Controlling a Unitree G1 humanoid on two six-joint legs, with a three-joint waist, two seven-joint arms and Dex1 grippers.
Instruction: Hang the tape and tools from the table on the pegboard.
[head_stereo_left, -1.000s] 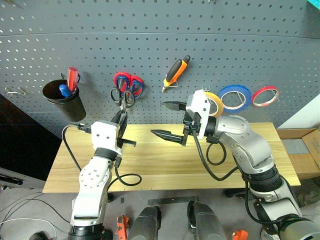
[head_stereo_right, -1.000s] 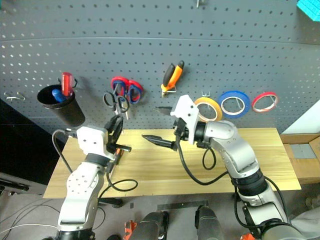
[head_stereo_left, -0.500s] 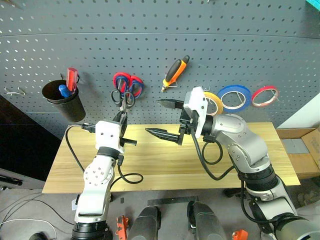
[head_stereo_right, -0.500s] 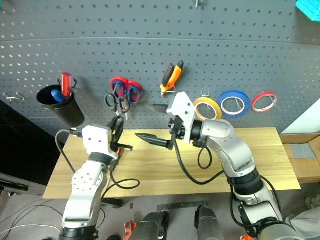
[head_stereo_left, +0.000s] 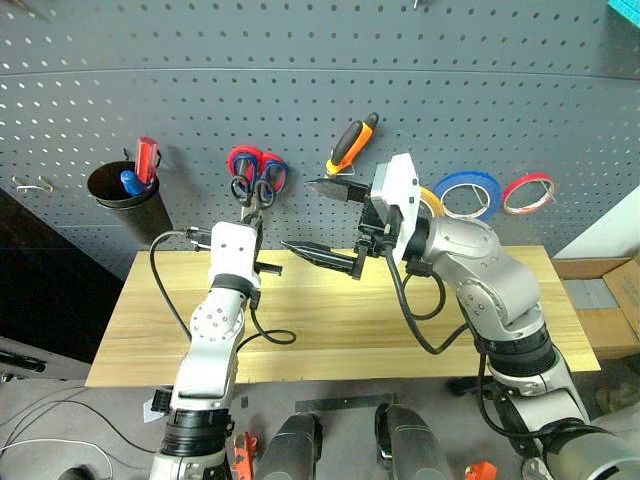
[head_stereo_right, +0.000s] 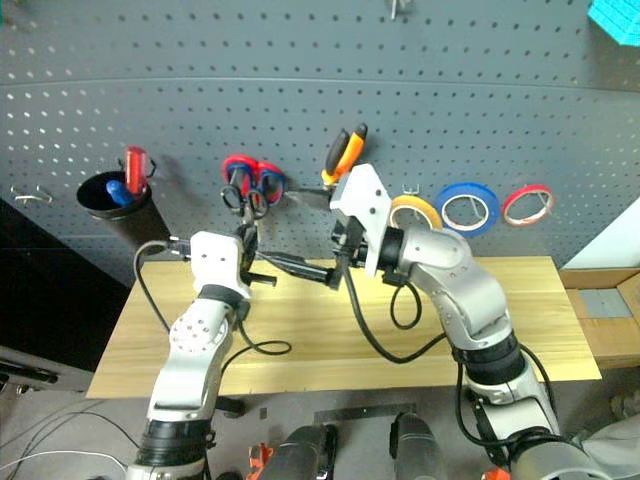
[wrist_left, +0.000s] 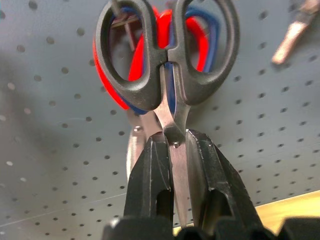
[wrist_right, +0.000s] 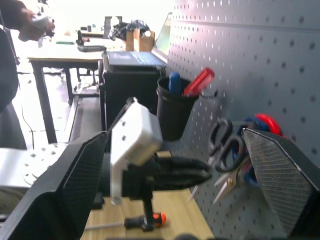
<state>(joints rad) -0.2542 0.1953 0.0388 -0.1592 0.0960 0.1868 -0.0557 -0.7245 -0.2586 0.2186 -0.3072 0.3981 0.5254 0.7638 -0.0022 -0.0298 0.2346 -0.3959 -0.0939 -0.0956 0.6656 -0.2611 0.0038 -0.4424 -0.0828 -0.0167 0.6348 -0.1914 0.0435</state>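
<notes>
My left gripper (head_stereo_left: 251, 218) is shut on the blades of the small steel scissors (head_stereo_left: 252, 191). It holds their black loops (wrist_left: 167, 55) up against the pegboard (head_stereo_left: 300, 70), right in front of the red-handled scissors (wrist_left: 196, 35). A metal hook (wrist_left: 121, 17) shows at one loop; whether it passes through I cannot tell. My right gripper (head_stereo_left: 318, 220) stands open and empty above the table (head_stereo_left: 400, 330), pointing left. The pliers (head_stereo_left: 352, 143) hang on the board. The tape (head_stereo_left: 434, 199) hangs half hidden behind my right wrist. The screwdriver (wrist_right: 145, 220) lies on the table under my left gripper.
A blue ring (head_stereo_left: 468, 195) and a red ring (head_stereo_left: 530, 192) hang right of the tape. A black cup (head_stereo_left: 125, 196) with red and blue screwdrivers hangs at the left. A person's hand (wrist_right: 30, 20) shows far off beside another table.
My left gripper has shifted the scissors a little to the right at the board, and their loops still overlap the red-handled scissors. My right gripper has risen a little, still open.
</notes>
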